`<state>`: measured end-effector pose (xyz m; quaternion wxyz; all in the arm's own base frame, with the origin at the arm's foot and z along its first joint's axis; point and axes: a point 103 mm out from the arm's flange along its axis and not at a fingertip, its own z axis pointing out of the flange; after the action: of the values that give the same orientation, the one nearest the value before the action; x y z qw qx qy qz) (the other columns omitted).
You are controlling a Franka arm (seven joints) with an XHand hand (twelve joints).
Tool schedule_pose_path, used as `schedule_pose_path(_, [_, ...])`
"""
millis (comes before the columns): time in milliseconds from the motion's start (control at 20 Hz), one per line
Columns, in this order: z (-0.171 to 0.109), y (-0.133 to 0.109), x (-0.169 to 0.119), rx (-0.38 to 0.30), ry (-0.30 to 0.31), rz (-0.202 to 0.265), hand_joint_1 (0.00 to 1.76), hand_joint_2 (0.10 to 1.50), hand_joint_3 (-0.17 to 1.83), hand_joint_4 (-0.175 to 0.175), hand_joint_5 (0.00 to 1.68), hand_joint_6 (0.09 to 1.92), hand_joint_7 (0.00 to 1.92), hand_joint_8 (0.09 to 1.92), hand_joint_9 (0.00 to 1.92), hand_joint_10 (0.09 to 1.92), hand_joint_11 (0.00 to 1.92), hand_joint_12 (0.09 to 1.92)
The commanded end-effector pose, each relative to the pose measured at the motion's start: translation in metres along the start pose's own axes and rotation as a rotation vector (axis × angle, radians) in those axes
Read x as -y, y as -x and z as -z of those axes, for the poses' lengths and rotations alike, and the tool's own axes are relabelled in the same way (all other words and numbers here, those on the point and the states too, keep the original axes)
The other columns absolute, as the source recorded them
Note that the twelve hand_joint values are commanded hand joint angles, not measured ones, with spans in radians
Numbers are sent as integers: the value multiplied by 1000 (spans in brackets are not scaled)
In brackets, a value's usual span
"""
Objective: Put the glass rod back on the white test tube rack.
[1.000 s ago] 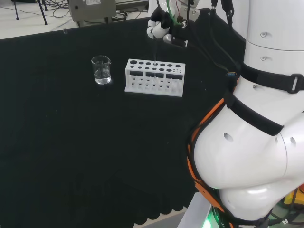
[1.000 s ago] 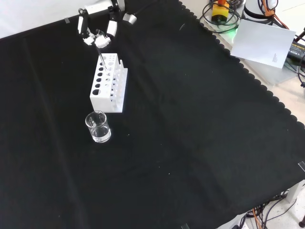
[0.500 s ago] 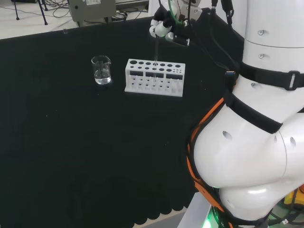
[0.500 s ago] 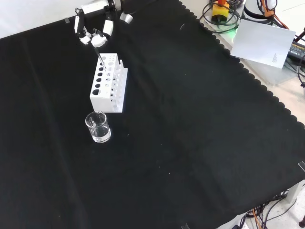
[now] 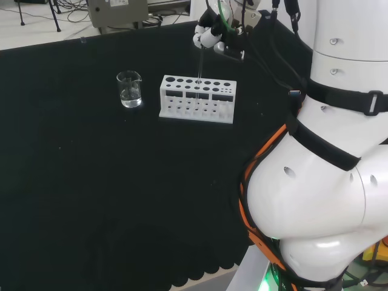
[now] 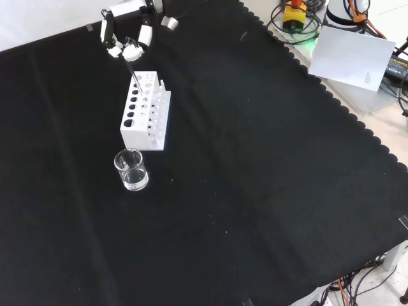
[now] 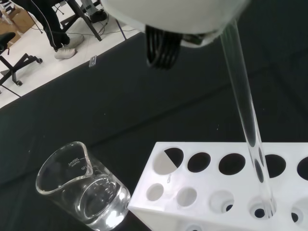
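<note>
The white test tube rack stands on the black cloth, its holes facing up. A clear glass rod runs nearly upright from the hand down into the rack. In the wrist view its lower end sits inside one of the rack's holes. The hand hovers over the rack's far side with its fingers curled round the rod's top. Where the fingers touch the rod is hidden behind the palm.
A small glass beaker with a little clear liquid stands close to one end of the rack. The arm's white links take up the right of the head view. Papers and cables lie beyond the cloth's scalloped edge.
The hand has shifted a little away from the rack's top. The rod's lower end stays in the rack. Rack and beaker have not moved.
</note>
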<state>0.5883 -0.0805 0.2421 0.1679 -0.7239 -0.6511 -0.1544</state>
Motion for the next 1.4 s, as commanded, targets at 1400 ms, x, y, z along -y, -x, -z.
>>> schedule_pose_path(1400, [-3, -4, 13, 5, -2, 5, 1427, 387, 1002, -175, 872, 899, 978, 959, 1770, 847, 1789, 924])
